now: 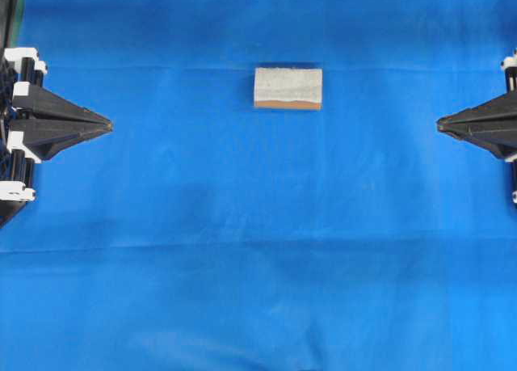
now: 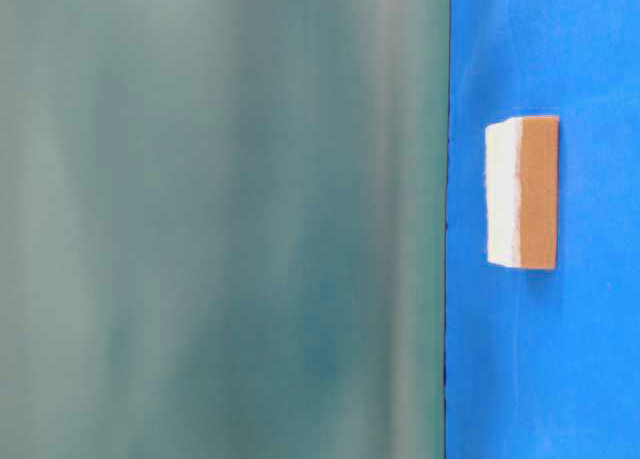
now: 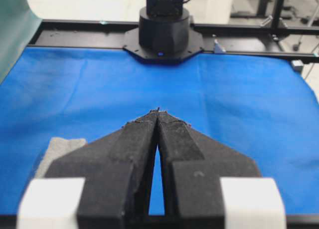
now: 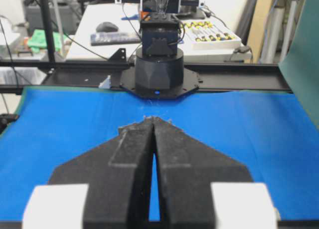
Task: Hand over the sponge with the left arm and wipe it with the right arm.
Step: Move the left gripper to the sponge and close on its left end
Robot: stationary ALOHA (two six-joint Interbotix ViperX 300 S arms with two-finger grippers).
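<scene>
- While lying untouched on the blue cloth (image 1: 242,250), sitting toward the far middle of the table: the sponge (image 1: 287,88), whitish face up, tan base edge facing the near side.
- Waiting at the left edge, well apart from the sponge: the left gripper (image 1: 103,126), tips pressed together, holding nothing.
- Mirroring it at the right edge: the right gripper (image 1: 443,125), tips likewise together and holding nothing.
- Judging from this layout, standing at the very opening of the task, with no pickup begun.
- Calling next for parting the left tips, reaching rightward and farther out to the sponge, then closing across its shorter width before carrying it toward the middle.
- Showing both grippers and the sponge together only from overhead.
- Showing the two layers of the sponge (image 2: 522,192) in profile at table level, with neither gripper in sight and a blurred grey-green panel (image 2: 220,219) filling most of the picture.
- Catching just a grey corner of the sponge (image 3: 62,148) at the lower left of the left wrist view, beside the closed left gripper (image 3: 157,111).
- Missing the sponge entirely in the right wrist view, showing only the closed right gripper (image 4: 153,119) and the opposite arm's base (image 4: 158,72).
</scene>
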